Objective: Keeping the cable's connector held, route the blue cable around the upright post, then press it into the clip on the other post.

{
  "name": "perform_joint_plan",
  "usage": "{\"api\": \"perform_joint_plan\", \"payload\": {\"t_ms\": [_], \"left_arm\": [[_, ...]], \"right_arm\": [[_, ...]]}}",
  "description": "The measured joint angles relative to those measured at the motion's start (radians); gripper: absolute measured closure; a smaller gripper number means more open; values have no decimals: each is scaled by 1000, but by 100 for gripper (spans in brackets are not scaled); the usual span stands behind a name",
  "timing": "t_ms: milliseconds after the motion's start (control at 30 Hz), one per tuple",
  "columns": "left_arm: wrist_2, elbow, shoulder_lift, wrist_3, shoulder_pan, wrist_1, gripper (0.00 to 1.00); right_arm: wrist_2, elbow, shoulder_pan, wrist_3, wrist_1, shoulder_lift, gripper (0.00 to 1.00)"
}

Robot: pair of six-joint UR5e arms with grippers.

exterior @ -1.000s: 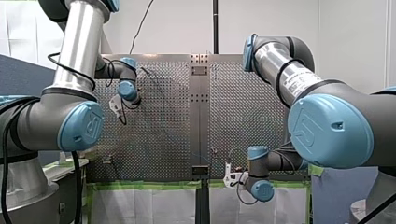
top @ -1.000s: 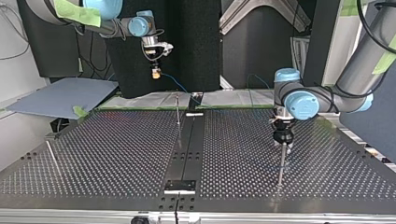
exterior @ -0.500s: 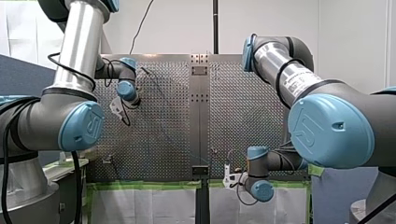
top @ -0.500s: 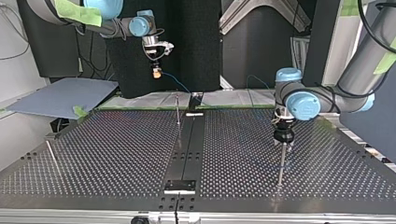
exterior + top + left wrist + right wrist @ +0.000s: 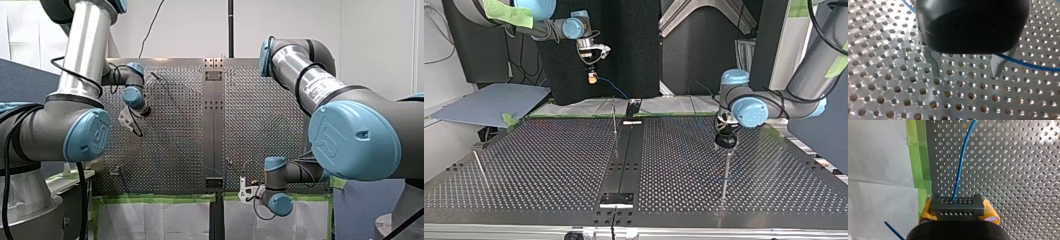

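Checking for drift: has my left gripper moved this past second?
Yes. In the top view my left gripper rose slightly, away from the post beneath it.

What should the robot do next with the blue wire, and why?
Probably nudge my left gripper sideways until the blue wire lies between its open fingers. Right now the wire passes outside one finger, so it can't be guided, while my right gripper holds the connector.

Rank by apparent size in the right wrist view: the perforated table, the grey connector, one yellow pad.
Largest, the perforated table, filling most of the view.
Next, the grey connector, enlarged by nearness to the camera.
Smallest, the yellow pad: only an edge shows.
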Motion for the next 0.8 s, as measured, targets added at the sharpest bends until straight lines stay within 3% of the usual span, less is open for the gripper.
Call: {"api": "perform_joint_plan", "payload": {"t_ms": [400, 800], "left_arm": [[39, -30, 1, -127, 20, 23, 0], [47, -30, 5, -237, 34, 21, 0]], "right_arm": [[-1, 0, 1, -4, 4, 0, 100], [-1, 0, 2, -5, 5, 1, 100]]}}
